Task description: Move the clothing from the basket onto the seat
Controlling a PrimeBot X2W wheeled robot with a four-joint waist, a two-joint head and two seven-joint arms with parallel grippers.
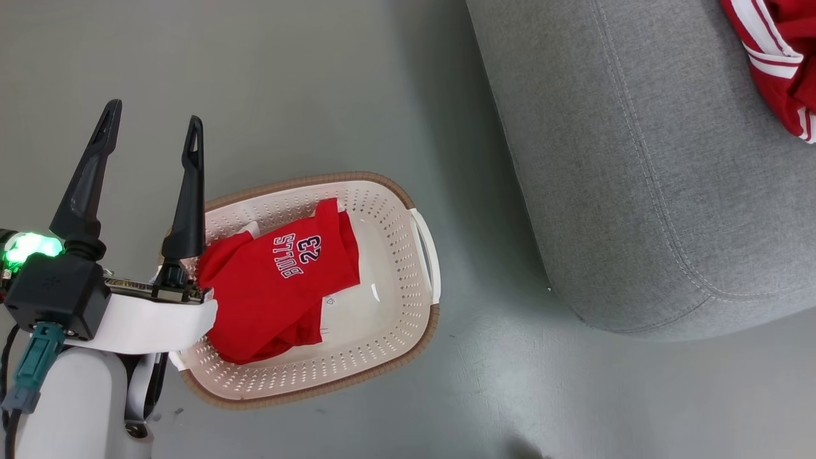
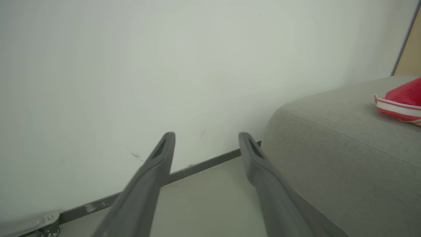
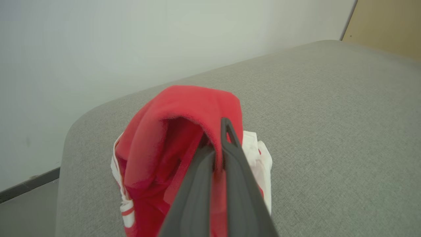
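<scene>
While the left gripper is hovering with its two long dark fingers wide apart and nothing between them, the red jersey is lying crumpled in the basket. Its dark, white-edged writing is showing "BULLS" and the number "23", turned sideways in the head view. The jersey is covering the part of the basket's bottom toward the rim nearest this arm, and the part toward the handle on the sofa's side is lying bare. A tiny mark is sitting on that bare bottom, too small to read.

The pale left forearm is overlapping the basket's near rim and hiding a piece of it. The basket is standing on the smooth grey floor, near the rounded corner of the sofa but apart from it.

The right gripper is pressing its fingers together on a raised fold of the striped red garment. This garment is resting on the sofa's flat top, back from its rounded end. It is looking soft and fleecy, with white bands along its hem.

The basket is oval, of cream-white plastic with rows of small holes and a brown woven-looking rim. The sofa is wearing light grey woven fabric with double stitched seams. A plain pale wall with a dark skirting strip is standing behind it.
</scene>
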